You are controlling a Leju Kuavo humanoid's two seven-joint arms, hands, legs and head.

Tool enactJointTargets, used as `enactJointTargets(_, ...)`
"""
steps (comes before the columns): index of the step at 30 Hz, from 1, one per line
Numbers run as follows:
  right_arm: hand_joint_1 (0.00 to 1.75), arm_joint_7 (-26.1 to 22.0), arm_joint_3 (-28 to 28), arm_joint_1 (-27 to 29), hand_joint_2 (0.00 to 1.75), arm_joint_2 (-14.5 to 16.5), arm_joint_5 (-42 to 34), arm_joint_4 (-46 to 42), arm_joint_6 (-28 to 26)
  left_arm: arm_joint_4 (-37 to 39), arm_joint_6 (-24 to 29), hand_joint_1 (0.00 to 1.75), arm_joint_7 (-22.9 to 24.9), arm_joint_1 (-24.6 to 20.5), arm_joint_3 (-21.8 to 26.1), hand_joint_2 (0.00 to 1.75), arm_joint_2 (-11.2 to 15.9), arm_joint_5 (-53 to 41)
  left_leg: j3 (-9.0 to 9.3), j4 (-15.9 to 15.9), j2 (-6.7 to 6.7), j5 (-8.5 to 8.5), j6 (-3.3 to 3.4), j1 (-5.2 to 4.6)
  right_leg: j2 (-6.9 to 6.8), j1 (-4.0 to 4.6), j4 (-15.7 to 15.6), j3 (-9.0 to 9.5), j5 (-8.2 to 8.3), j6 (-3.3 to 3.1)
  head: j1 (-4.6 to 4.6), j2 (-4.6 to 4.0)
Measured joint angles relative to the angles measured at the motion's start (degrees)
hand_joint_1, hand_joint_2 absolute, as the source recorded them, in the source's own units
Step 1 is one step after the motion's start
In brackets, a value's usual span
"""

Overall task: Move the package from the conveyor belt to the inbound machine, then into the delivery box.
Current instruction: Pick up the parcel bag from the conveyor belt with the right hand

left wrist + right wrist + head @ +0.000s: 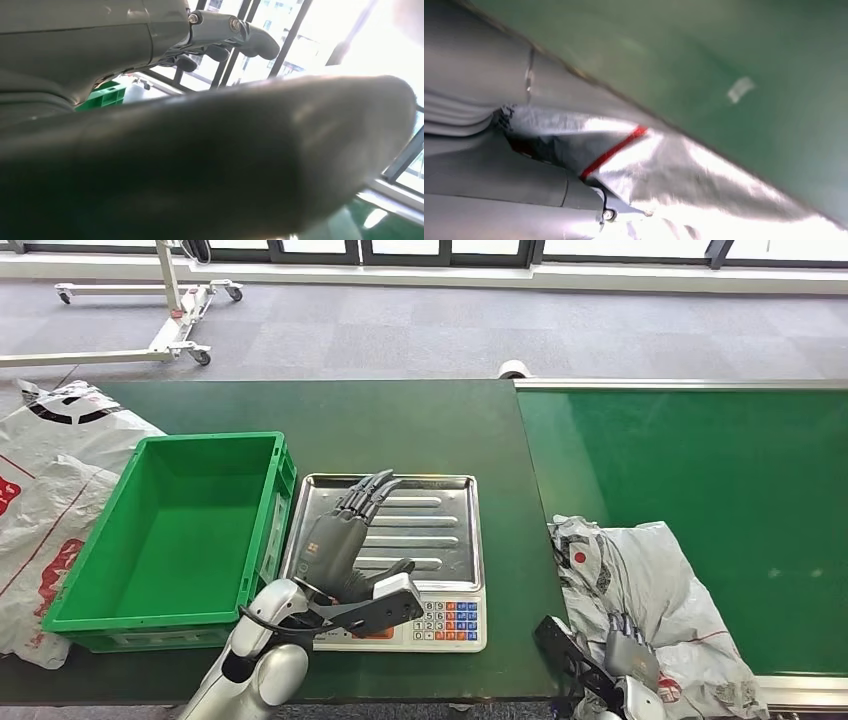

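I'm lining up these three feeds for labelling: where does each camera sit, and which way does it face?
Head view: high on the body, looking down at the scale, green crate and package; both arms enter below.
Left wrist view: behind the left hand, facing windows past the crate's corner.
Right wrist view: behind the right hand, against the package.
Head and right wrist views share the package and belt.

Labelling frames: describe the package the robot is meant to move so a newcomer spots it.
Start at the green conveyor belt on the right. At its near left edge lies the package, a crumpled silver-grey bag with red marks, under the right hand. The white bags lie far left.
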Motion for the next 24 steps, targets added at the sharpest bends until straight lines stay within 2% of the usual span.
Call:
enactJointTargets(2, 1.75, 1.3, -0.4, 0.2, 1.75, 0.4, 2.1, -0.7, -1.1, -0.8, 0.0, 0.0, 0.2, 0.2, 0.0, 0.0, -0.3, -0.4, -0.41, 0.1, -0.07, 0.36, -0.02, -0.03, -0.06, -0.03, -0.1, -0.35, 0.91, 0.01, 0.0, 0.0)
enactJointTargets(7, 1.75, 3.0, -2.4, 1.3, 1.75, 1.2, 4.2, -3.0, -1.7, -1.2, 0.0, 0.0, 0.4, 1.4, 0.0, 0.0, -0.4, -1.3, -0.03, 0.1, -0.89, 0.89, -0.04, -0.09, -0.82, -0.06, -0.1, -0.05, 0.98, -0.02, -0.01, 0.0)
enactJointTargets(17, 1.75, 0.5, -5.7, 3.2, 1.75, 2.6, 4.1, -7.6, -2.2, -1.1, -0.1, 0.0, 0.3, 2.7, 0.3, 0.0, -0.2, -1.9, -0.23, 0.1, -1.7, 0.8, -0.03, -0.23, -1.51, -0.05, 0.0, -0.09, 0.6, 0.0, -0.01, 0.0)
enactJointTargets(24, 1.75, -2.3, -7.2, 4.4, 1.75, 2.8, 5.0, -14.6, -2.8, -1.1, -0.1, 0.0, 0.2, 3.2, 0.9, 0.0, 0.0, -2.4, -0.63, 0.1, -1.9, 0.81, -0.02, -0.35, -1.72, -0.14, 0.0, -0.41, 0.56, 0.05, -0.01, 0.0)
